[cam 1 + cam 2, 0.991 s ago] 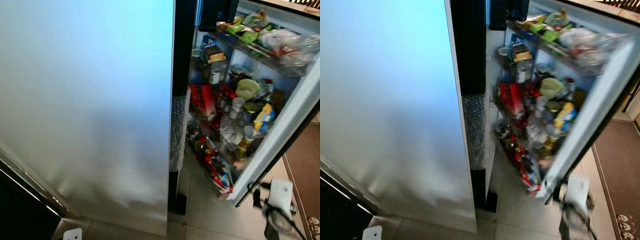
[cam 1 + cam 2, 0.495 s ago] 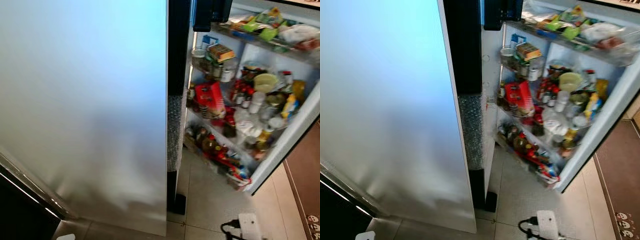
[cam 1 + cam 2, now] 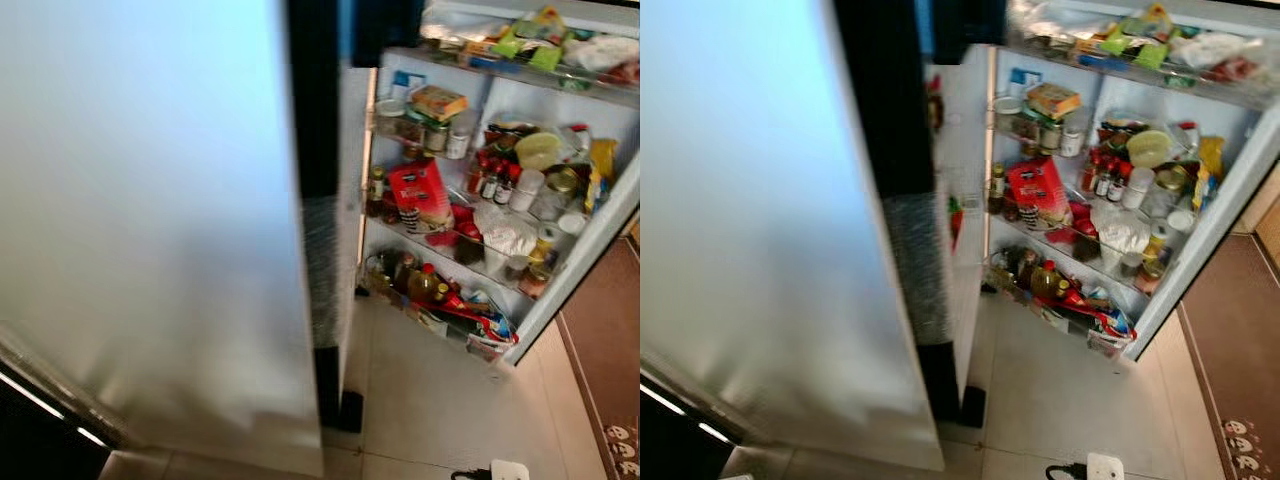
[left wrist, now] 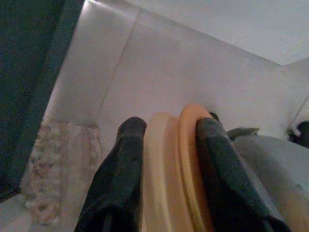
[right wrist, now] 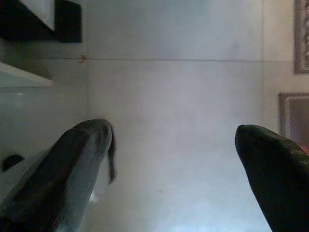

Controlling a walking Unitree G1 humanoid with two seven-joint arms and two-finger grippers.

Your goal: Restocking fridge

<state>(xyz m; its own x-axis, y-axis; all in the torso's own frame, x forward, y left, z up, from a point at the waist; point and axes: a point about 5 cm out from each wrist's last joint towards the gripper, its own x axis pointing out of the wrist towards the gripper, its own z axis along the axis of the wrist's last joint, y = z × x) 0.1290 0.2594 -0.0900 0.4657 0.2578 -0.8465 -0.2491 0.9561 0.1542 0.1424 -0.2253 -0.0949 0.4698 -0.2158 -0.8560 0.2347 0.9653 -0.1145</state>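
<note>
The fridge door (image 3: 560,270) stands swung wide on the robot's right, its racks crammed with jars, bottles and packets: a red packet (image 3: 422,190) on the middle rack, a yellow-capped bottle (image 3: 423,283) lower down, green packets (image 3: 525,40) along the top. A broad pale panel (image 3: 150,230) fills the robot's left side, so the opening into the fridge lies ahead and to the right.

The left pincer (image 4: 166,159) is clamped on a pale orange disc-like item (image 4: 171,169), held on edge between the two black fingers, with tiled floor (image 4: 159,63) beneath it. I cannot tell what the item is. The right pincer (image 5: 174,159) hangs with its fingers spread wide and nothing between them, over bare floor.

The item rides on the arm farther from the door racks, so I judge the robot must turn or step right before that arm can reach a shelf.
</note>
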